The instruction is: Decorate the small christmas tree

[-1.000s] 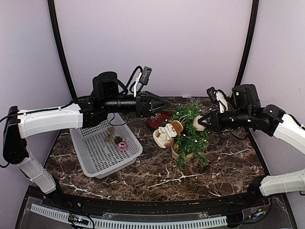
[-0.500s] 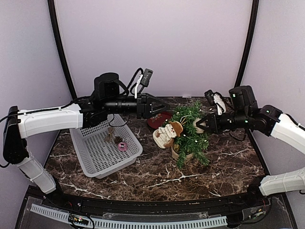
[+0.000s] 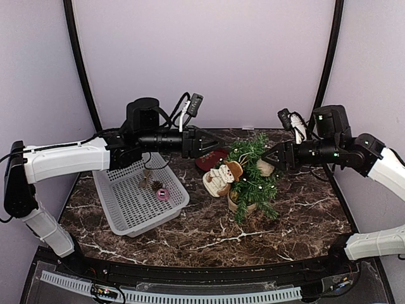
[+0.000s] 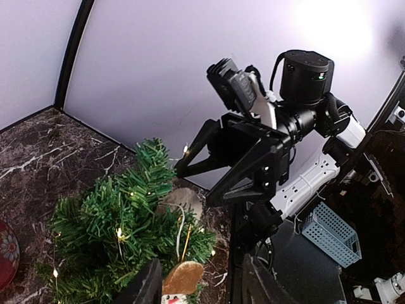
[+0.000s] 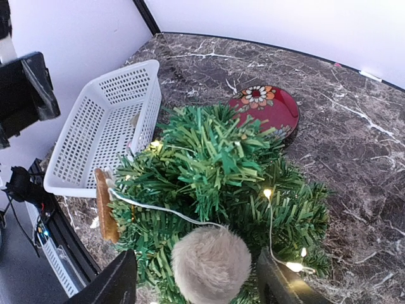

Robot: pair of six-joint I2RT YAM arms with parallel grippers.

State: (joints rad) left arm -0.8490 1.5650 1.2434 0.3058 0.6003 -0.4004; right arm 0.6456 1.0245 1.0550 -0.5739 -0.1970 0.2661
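Small christmas tree [image 3: 253, 174] stands in its beige pot [image 3: 237, 204] on the marble table [image 3: 304, 215], with a tool on either side of its crown. The right tool [image 3: 268, 160] hovers at the tree's upper right with its jaws spread wide. A fluffy cream ball [image 5: 211, 263] sits on the branches between its fingers, and I see neither finger pressing it. The left tool [image 3: 212, 144] hangs above and to the left of the tree, jaws partly apart with nothing in them. A snowman ornament [image 3: 221, 177] hangs on the tree's left side. Just behind and left of the tree lies a red plate [image 3: 212, 159], and farther left a white basket [image 3: 136, 196].
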